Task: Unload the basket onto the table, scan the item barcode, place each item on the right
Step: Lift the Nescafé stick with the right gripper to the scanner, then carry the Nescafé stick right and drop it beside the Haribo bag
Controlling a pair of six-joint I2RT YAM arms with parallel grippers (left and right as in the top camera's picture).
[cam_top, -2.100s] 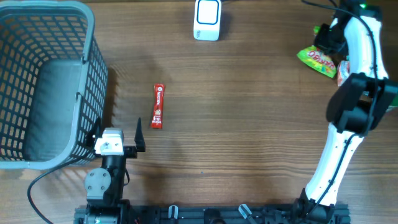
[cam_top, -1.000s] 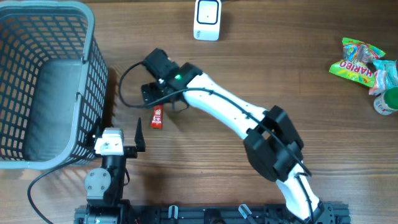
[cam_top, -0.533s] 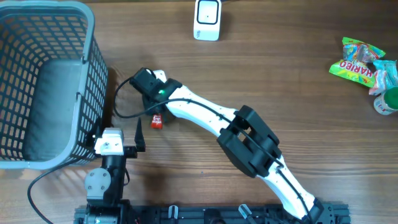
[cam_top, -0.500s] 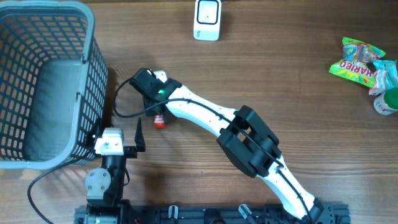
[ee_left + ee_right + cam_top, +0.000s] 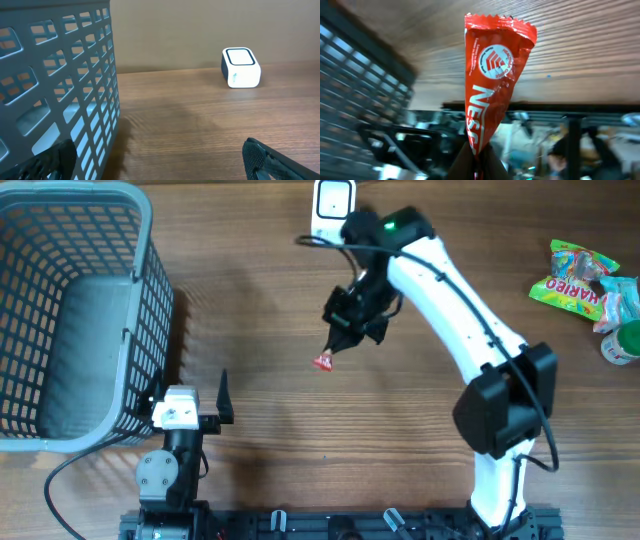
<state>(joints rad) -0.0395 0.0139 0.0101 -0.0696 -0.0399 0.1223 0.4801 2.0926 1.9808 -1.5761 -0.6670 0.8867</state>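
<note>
**Red sachet pinched in the right hand, short of the scanner**

The right hand [image 5: 337,346] was closed tight on a slim red sachet [image 5: 325,362], gripping it by one end. In the wrist view the fingertips [image 5: 462,162] met at the bottom of the packet [image 5: 492,80], and its crimped far end stuck out away from the hand, white lettering running along its length. From overhead the sachet hung over the middle of the wooden surface [image 5: 300,460] and appeared to be lifted off it. It sat on the near side of the white scanner [image 5: 333,210], close to it but not touching.

The left hand [image 5: 190,390] was held raised at the near edge, its fingers spread wide and holding nothing, just beside the grey mesh basket [image 5: 150,240]. Its own camera looked past the basket wall [image 5: 60,75] toward the scanner [image 5: 241,67] across bare wood.

Off at the far right lay a couple of bright snack bags [image 5: 575,280] — right beside a white jar with a green lid.
</note>
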